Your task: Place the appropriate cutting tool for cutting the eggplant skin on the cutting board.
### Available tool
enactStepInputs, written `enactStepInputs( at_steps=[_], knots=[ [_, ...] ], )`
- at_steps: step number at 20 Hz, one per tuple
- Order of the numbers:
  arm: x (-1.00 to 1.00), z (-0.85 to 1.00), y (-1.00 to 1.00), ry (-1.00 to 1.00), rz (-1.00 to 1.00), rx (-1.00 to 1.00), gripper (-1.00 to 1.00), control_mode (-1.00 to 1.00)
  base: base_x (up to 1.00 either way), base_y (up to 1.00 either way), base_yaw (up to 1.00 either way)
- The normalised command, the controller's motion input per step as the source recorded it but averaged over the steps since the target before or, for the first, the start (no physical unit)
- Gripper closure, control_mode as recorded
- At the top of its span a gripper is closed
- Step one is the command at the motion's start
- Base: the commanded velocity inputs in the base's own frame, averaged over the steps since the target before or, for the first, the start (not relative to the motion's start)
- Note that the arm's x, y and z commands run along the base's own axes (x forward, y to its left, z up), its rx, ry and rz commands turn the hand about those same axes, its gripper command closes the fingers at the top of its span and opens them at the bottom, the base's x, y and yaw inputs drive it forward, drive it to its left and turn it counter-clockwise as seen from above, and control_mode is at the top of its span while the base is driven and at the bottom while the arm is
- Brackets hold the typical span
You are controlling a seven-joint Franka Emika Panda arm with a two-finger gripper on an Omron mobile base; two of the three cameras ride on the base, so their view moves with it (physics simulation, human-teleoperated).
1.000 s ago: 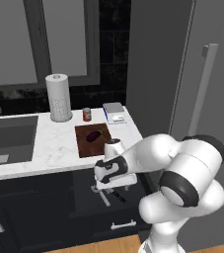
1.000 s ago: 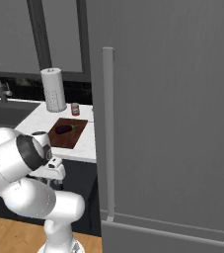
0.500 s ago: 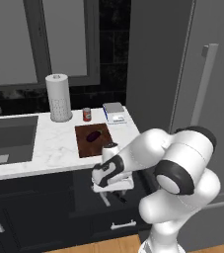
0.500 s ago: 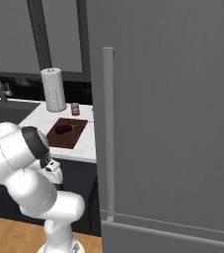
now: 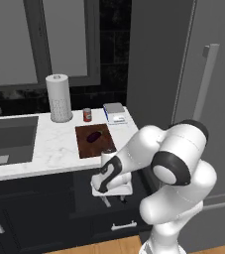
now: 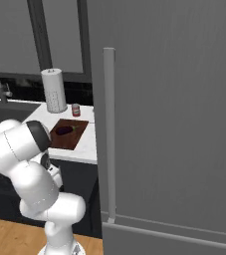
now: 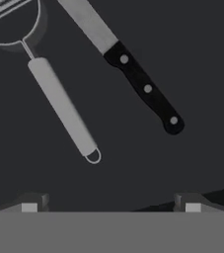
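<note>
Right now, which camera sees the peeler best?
The hand view: the peeler lies in plain sight beside the knife, handle and forked head both clear. In the left base view, only the end of the peeler's handle shows, poking out below the claw. In the right base view, the arm fills that spot.

knife (image 7: pixel 133 74) | paper towel roll (image 5: pixel 59 97) | red can (image 5: pixel 87 115) | box (image 5: pixel 114 112)

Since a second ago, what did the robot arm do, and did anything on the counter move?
The arm folded lower in front of the cabinets, carrying the gripper down and slightly toward the sink side, below the counter edge. Its jaws stayed wide open with nothing taken; the peeler and knife lie untouched beneath it. The eggplant still rests on the cutting board, and the paper towel roll, can and box kept their places.
</note>
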Motion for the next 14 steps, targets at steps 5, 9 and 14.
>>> enactStepInputs(
  at_steps=[5,9,14],
  knots=[
    [0.0,-0.19,0.03,0.0,0.0,-0.01,-1.0,-1.0,0.0,0.0,0.0],
    [0.0,-0.17,0.05,0.0,0.0,-0.01,-1.0,-1.0,0.0,0.0,0.0],
    [0.02,-0.11,0.04,0.0,0.0,-0.01,-1.0,-1.0,0.0,0.0,0.0]
  ],
)
